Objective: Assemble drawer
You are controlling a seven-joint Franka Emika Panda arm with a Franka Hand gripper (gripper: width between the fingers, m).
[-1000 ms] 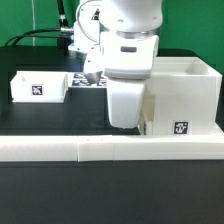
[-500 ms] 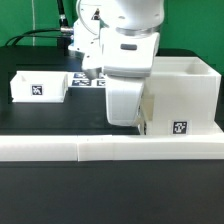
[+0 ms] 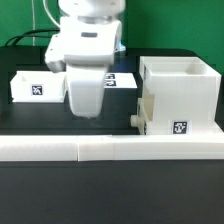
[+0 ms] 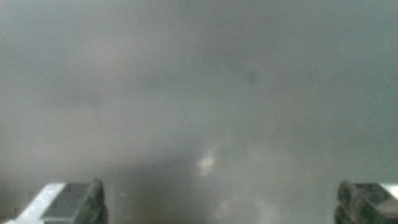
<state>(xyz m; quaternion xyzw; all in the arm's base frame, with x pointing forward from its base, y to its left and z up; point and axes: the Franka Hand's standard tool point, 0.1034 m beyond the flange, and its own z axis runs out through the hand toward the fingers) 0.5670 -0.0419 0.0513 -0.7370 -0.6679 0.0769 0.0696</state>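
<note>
The tall white drawer casing stands on the exterior view's right with a tag on its front. A knobbed tray sits in its lower slot, and its knob sticks out of the casing's left face. The second small tray lies on the black table at the left, tag facing front. My gripper hangs between this tray and the casing, just right of the tray, touching nothing. In the blurred wrist view the gripper is empty, with both fingertips far apart at the picture's corners.
The long low white border rail runs across the front of the table. The marker board lies flat behind my arm. Black cables and a stand are at the back left.
My arm has moved from the casing's left face to the exterior view's left, toward the loose tray. The tray's knob at the casing now shows.
</note>
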